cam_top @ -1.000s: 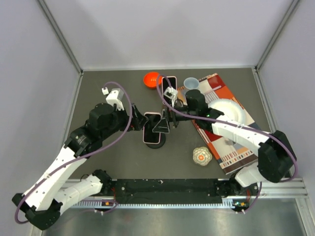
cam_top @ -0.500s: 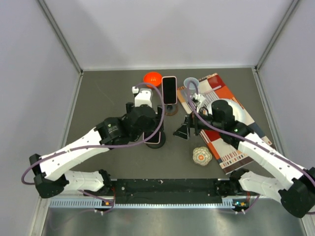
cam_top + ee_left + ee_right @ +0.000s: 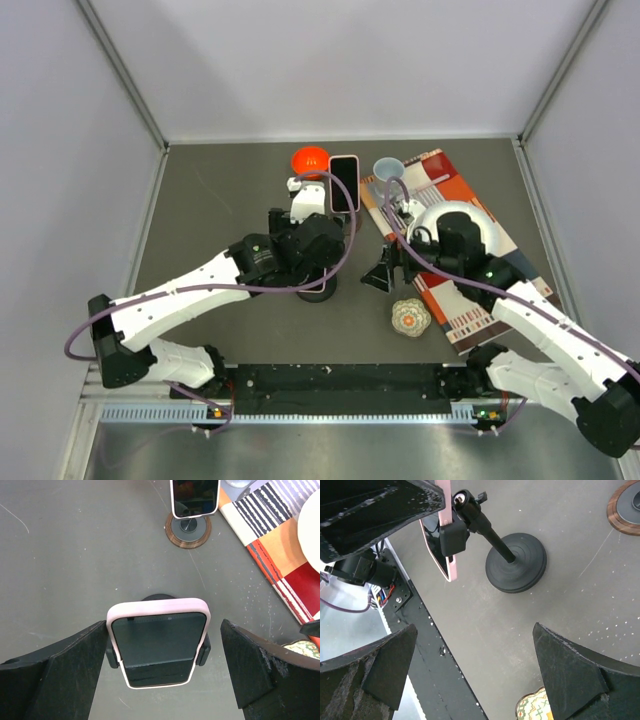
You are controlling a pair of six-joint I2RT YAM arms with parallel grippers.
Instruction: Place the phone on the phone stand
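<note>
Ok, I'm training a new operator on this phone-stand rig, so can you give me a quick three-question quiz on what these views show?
1. True or false: the pink-cased phone sits in the clamp of the black stand.
2. The right gripper is: A) shut on the phone; B) open, holding nothing; C) shut on the stand's pole.
3. Fill in: the far stand, under the second phone, has a round base that looks ___.
Key: 1 true; 2 B; 3 wooden.
</note>
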